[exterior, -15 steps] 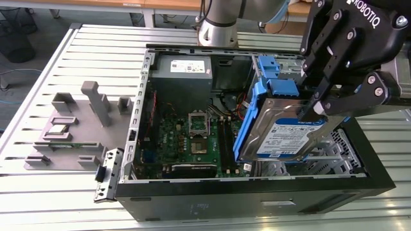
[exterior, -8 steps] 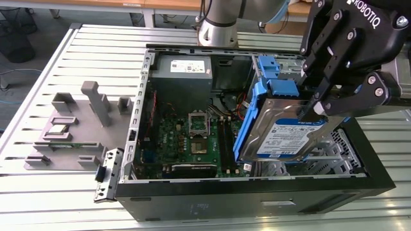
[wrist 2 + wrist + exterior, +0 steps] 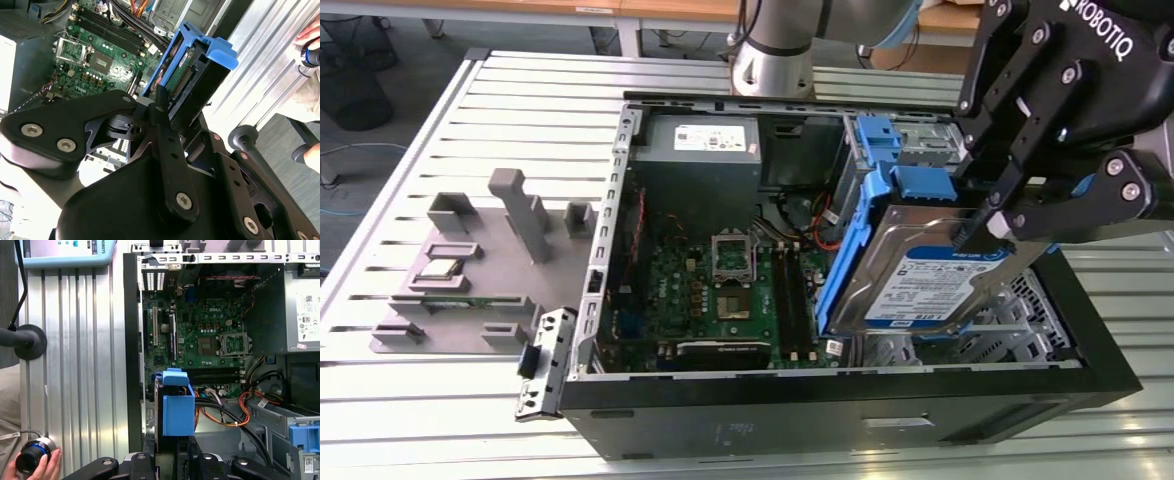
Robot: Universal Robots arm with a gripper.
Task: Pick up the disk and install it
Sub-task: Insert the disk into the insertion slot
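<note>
Silver slatted aluminium table (image 3: 427,420) carries everything. Open black metal computer tower case (image 3: 854,415) lies on its side at table centre. Grey plastic fixture block with upright posts (image 3: 467,270) sits at 9 o'clock of the case, just beside it. Silver cylindrical robot arm base (image 3: 771,60) stands at 12 o'clock.

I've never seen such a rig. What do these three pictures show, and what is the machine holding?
It is a robot arm working on an open computer case that lies on a slatted metal table. The exterior view looks on from off the arm; both wrist views ride on the arm. Its gripper has its fingers shut on the disk, a silver drive in a blue frame, held tilted above the case's inside. On the exterior view's left, beside the case, sits a grey parts holder. In the first wrist view a person's hand shows at the table's edge.
</note>
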